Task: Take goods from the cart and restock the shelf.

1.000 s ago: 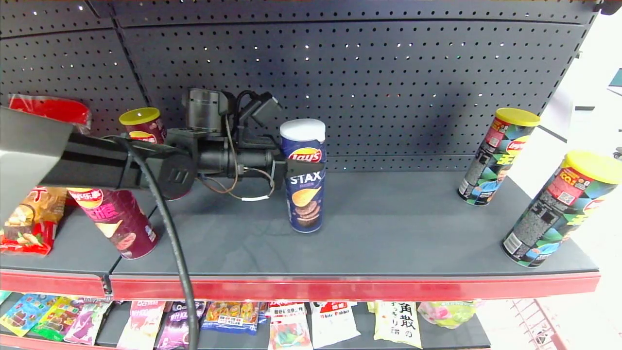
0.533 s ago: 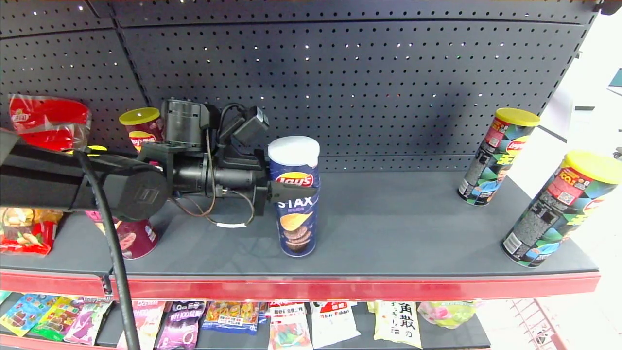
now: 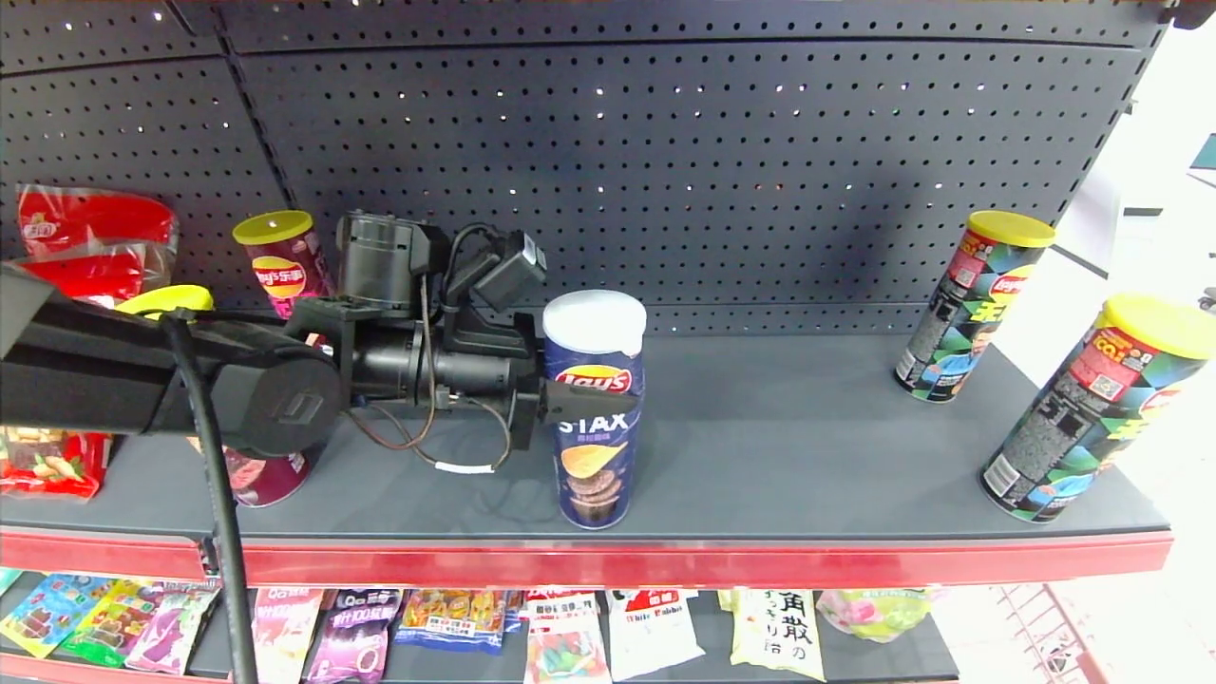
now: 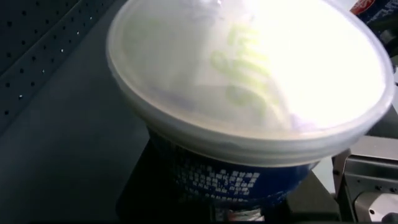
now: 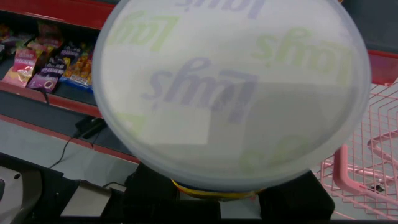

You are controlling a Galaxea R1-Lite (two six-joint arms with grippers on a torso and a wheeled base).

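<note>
Over the last second the left claw point(image 3: 589, 404) had drawn the blue can point(image 3: 594, 461) forward from mid-shelf. It ended slightly right of where it stood half a second before. The claw's fingers were clamped across the can's upper half, below the white lid. The can stood upright on the grey shelf point(image 3: 779, 446), its base just behind the red front lip point(image 3: 760, 562). From the left wrist, the can's lid point(image 4: 249, 93) sat close under the camera.

To the can's right lay a wide bare stretch of shelf. It ran to two yellow-lidded cans, one at the back point(image 3: 969, 304) and one at the front corner point(image 3: 1092, 408). Behind the can, bare shelf reached to the pegboard wall point(image 3: 665, 171).

To its left, behind the arm, stood a maroon can point(image 3: 280, 261). Another maroon can point(image 3: 261, 475) was partly hidden near the lip, with red snack bags point(image 3: 90, 237) beyond.

The right claw point(image 5: 217, 196) seemed clamped on a second can point(image 5: 236, 87), held off the shelf beside the pink cart point(image 5: 367, 155).
</note>
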